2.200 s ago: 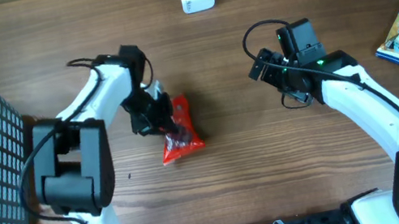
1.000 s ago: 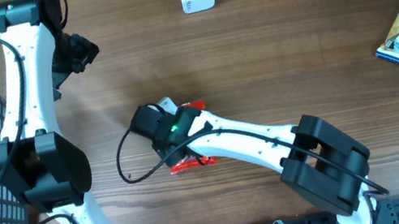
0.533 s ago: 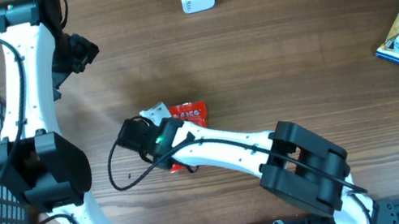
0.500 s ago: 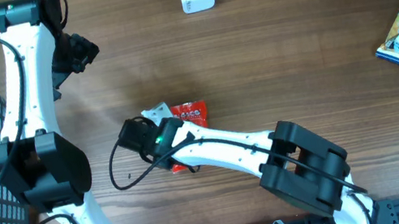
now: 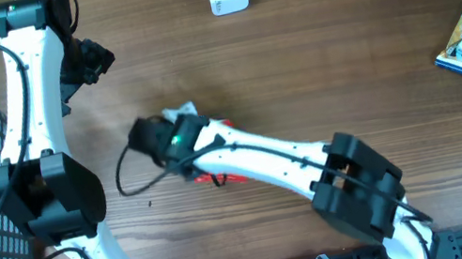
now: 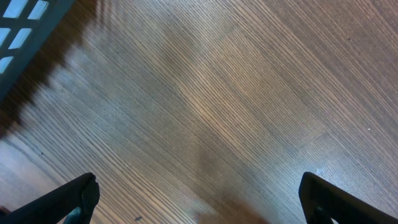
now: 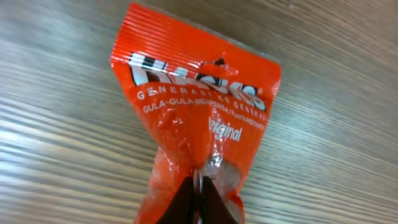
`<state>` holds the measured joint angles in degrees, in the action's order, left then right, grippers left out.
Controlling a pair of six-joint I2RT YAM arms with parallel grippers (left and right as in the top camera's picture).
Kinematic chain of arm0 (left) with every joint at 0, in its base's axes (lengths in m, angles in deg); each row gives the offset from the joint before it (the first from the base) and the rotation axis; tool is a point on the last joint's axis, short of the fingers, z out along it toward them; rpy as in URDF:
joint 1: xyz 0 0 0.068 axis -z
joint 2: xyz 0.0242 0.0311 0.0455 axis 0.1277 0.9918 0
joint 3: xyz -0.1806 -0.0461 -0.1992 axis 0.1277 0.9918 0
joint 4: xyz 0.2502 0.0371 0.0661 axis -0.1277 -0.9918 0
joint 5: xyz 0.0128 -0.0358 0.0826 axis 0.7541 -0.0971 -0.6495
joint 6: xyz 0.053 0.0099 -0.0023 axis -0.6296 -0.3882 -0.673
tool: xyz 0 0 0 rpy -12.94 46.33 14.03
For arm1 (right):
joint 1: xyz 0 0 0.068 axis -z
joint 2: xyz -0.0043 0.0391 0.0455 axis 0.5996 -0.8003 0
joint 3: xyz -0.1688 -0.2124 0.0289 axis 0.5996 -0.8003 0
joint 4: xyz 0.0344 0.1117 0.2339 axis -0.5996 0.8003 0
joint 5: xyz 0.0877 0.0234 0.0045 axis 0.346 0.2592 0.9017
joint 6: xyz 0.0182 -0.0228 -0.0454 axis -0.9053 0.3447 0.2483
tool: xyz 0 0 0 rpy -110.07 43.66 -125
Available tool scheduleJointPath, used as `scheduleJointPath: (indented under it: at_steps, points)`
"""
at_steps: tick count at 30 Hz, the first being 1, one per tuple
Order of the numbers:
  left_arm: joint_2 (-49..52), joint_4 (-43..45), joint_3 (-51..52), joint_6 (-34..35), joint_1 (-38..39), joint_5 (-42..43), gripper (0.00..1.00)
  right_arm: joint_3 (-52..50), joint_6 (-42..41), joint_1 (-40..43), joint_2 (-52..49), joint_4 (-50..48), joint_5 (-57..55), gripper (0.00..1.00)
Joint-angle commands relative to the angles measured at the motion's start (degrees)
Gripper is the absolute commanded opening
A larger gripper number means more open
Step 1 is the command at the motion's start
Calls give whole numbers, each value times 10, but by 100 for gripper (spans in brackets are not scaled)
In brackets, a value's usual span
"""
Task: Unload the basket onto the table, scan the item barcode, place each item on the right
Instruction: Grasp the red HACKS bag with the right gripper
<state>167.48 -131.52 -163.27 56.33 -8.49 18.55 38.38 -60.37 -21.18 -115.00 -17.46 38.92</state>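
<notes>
Since a second ago we see our right claw (image 7: 199,188) has pinched shut on the red sweet packet (image 7: 194,115); the left claw (image 6: 199,198) gapes wide, empty, far left over the counter (image 6: 205,93)

Even, bright light with soft shadows; glare streaks the red packet (image 7: 199,118), the basket (image 6: 25,31) edge blurs.

My left arm (image 5: 28,89) stretches far forward, the left gripper (image 6: 199,199) pointing down with jaws spread wide. My right arm (image 5: 259,155) reaches across to my left side, wrist low, the right gripper (image 7: 200,198) pinched tight on the red packet (image 7: 193,118).
</notes>
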Motion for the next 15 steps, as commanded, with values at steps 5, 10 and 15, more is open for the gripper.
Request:
scheduleJointPath:
  at_steps: [5,10,15]
  points:
    - [-5,1,-5,10,-3,-10,100,-1,155,184,46,-37,525,4]
    - [-5,1,-5,10,-3,-9,100,-138,205,286,45,-182,916,4]
    - [-5,1,-5,10,-3,-9,100,-316,90,333,45,-329,803,4]
